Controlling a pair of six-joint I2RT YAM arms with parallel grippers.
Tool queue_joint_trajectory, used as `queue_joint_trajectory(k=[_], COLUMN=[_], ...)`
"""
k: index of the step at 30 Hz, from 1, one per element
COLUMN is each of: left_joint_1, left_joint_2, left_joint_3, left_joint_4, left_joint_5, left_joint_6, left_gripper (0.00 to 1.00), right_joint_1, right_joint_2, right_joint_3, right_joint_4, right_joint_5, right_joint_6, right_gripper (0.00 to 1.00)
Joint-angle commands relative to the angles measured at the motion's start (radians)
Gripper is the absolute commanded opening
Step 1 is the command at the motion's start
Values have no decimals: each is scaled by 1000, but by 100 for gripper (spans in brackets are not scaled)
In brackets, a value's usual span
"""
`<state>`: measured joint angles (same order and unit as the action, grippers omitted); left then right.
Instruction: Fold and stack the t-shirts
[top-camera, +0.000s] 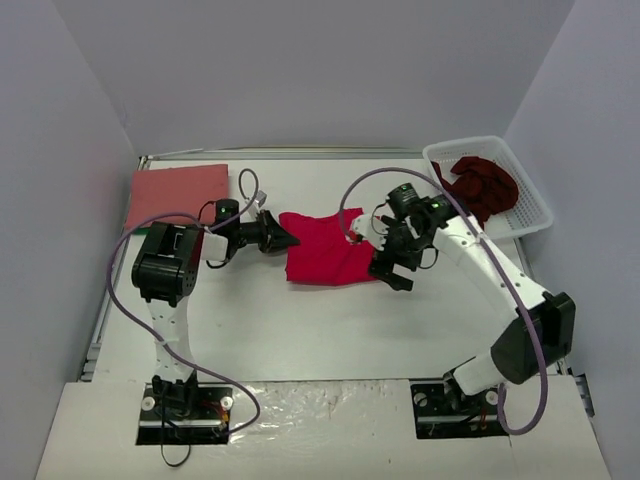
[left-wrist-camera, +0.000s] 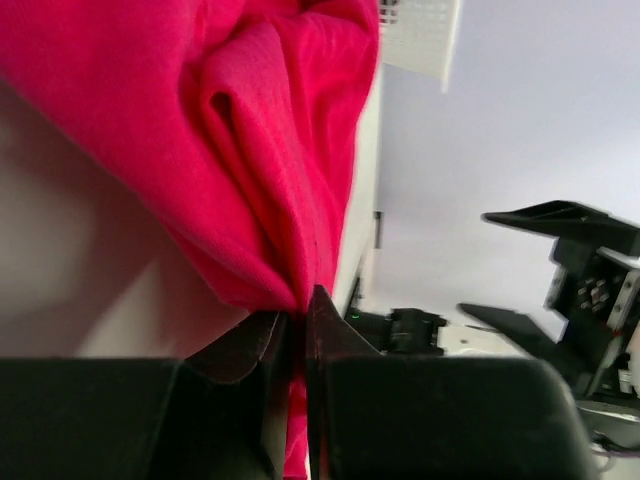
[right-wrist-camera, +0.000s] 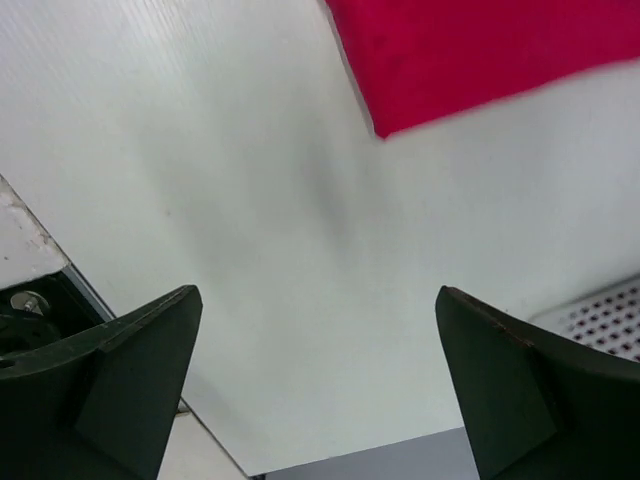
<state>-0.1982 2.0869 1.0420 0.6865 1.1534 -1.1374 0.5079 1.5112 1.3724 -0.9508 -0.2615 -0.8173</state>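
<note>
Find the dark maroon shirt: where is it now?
In the top view, the dark maroon shirt lies bunched inside the white basket at the far right corner of the table.

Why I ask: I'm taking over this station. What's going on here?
The left gripper is shut on the left edge of the bright crimson t-shirt, which lies partly folded mid-table. The right gripper is open and empty over the bare table, just off the shirt's right side. A salmon-red t-shirt lies folded flat at the far left. A dark maroon t-shirt sits crumpled in the white basket.
</note>
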Motion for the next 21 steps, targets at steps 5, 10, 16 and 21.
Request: queue_joint_trajectory(k=[5,10,16,21], left_joint_1=[46,42,-4,-67], left_joint_2=[-77,-42,-28,119], left_joint_3=[226,493,765,1085], left_joint_4=[-827,-1285,-1493,-1712], left_joint_5=[-141,-442,-889,-1213], left_joint_6=[609,921,1083,1225], left_gripper=[2,2,3,2], right_joint_1=[-104,-149,-161,-169], right_joint_2=[-63,12,79,101], right_joint_3=[-121,-99,-88,-114], right_joint_4=[64,92,93,101], right_joint_5=[-120,-182,-228,-275], right_joint_6=[19,38,37,20], right_gripper=[100,100,100,100])
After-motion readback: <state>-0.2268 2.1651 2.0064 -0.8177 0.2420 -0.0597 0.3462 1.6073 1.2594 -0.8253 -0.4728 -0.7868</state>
